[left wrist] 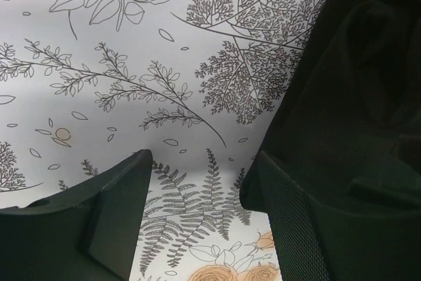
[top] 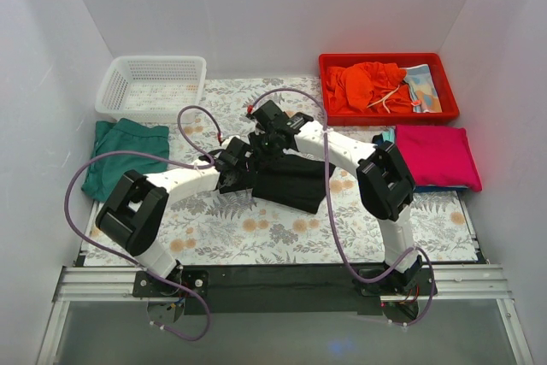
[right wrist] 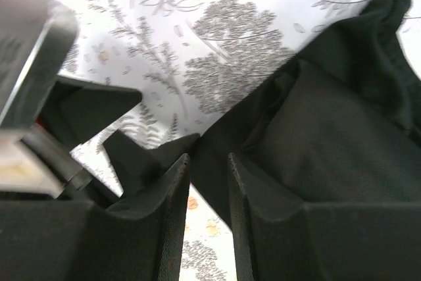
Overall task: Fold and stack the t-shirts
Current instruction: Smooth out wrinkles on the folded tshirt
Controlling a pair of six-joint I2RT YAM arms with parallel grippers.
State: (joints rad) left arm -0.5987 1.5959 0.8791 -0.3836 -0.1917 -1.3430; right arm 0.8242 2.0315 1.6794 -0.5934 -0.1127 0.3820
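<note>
A black t-shirt [top: 292,180] lies folded in a thick wad mid-table. My left gripper [top: 243,173] sits at its left edge, open, with only patterned covering between its fingers [left wrist: 204,162]; the right finger [left wrist: 289,222] is against the black t-shirt [left wrist: 355,97]. My right gripper [top: 270,150] hovers over the wad's far left corner. Its jaws stand a narrow gap apart [right wrist: 208,161], and the black t-shirt's [right wrist: 329,129] edge shows between the tips, flat and not bunched. A green t-shirt [top: 120,156] lies at the left. A folded magenta t-shirt [top: 436,156] lies at the right.
A white basket [top: 154,85] stands at the back left. A red tray [top: 444,113] with orange cloth [top: 367,85] stands at the back right. A teal edge [top: 389,136] peeks from under the magenta shirt. Both arms meet closely over the middle of the floral covering [top: 256,237].
</note>
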